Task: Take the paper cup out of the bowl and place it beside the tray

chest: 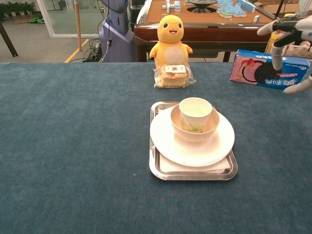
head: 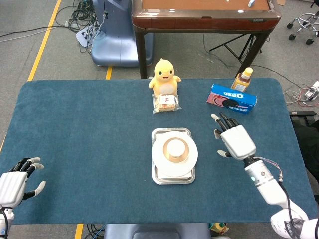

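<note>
- Blue felt-covered tabletop (head: 89,144), set on a grey floor with a yellow floor line and loose cables at the far left; a brown wooden table (head: 202,15) stands behind it
- Tray (chest: 161,171): metal, rectangular, near the middle of the tabletop
- Plate (chest: 168,139): white, round, lying on the tray and overhanging its right edge
- Bowl (chest: 181,131): cream, sitting on the plate
- Paper cup (chest: 195,113): white with a faint green print, upright inside the bowl, its rim above the bowl's rim; nothing touches it
- Plush chick (head: 165,74): yellow, upright at the far edge of the tabletop, behind the tray
- Wrapped snack (head: 166,102): clear packet, lying just in front of the plush chick
- Oreo box (head: 232,98): blue, standing on its long edge at the far right of the tabletop
- Juice bottle (head: 242,78): orange contents, yellow cap, standing just behind the Oreo box
- Right hand (head: 234,140): above the tabletop to the right of the tray, between the tray and the Oreo box, apart from both; fingers spread and pointing away from the robot, holding nothing; in the chest view only its fingertips (chest: 277,62) show at the upper right, in front of the Oreo box
- Left hand (head: 15,181): at the near left corner of the tabletop, well apart from the tray; fingers loosely spread, holding nothing
</note>
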Controlling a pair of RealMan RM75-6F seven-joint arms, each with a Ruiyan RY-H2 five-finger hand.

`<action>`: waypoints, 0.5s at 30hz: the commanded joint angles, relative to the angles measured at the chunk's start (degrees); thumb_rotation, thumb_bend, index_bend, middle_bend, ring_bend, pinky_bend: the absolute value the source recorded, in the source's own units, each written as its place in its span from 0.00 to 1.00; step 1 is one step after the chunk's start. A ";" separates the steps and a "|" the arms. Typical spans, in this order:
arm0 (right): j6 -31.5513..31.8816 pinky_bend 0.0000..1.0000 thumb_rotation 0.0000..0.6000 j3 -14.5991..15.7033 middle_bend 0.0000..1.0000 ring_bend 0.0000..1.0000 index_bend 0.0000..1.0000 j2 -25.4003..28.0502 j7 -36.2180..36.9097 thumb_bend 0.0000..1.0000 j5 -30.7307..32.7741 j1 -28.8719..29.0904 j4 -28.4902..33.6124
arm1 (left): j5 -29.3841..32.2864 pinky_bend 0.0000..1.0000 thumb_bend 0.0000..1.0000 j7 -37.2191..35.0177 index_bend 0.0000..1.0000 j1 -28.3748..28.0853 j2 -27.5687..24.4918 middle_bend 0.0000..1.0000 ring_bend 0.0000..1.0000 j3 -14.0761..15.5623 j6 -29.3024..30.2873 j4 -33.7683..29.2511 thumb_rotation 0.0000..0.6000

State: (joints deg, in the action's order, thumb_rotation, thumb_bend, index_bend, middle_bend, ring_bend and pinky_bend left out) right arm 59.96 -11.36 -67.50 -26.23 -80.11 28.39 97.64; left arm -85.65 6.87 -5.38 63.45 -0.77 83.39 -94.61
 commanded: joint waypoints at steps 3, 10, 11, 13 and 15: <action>-3.37 0.20 1.00 -0.38 0.09 0.01 0.51 -3.97 -5.15 0.12 2.79 3.94 -0.18 | 0.02 0.36 0.27 -0.70 0.38 0.02 -0.50 0.25 0.17 0.13 -0.26 -0.32 1.00; -5.08 0.23 1.00 0.71 0.09 0.01 0.51 -6.86 -6.25 0.12 1.48 7.26 -1.95 | -0.22 0.37 0.27 -2.76 0.38 0.18 -1.78 0.25 0.17 0.22 -0.17 -1.07 1.00; -4.68 0.22 1.00 1.03 0.09 0.00 0.52 -7.47 -6.42 0.12 0.40 7.62 -2.89 | -0.19 0.37 0.27 -2.90 0.38 0.21 -1.90 0.25 0.17 0.19 -0.12 -1.12 1.00; -3.81 0.20 1.00 1.57 0.09 0.00 0.54 -8.64 -6.28 0.13 -1.12 8.00 -4.36 | -0.07 0.37 0.27 -3.10 0.38 0.24 -2.06 0.25 0.17 0.13 -0.11 -1.20 1.00; -3.75 0.19 1.00 1.95 0.09 0.00 0.54 -9.46 -5.49 0.16 -1.55 8.30 -5.19 | 0.01 0.37 0.27 -3.17 0.38 0.25 -2.15 0.25 0.17 0.09 -0.12 -1.25 1.00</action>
State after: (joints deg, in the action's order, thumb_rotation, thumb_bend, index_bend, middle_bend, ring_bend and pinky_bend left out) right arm 55.92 -9.83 -76.35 -32.16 -81.13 36.32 93.06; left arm -85.64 3.69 -5.12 61.30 -0.67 83.27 -95.86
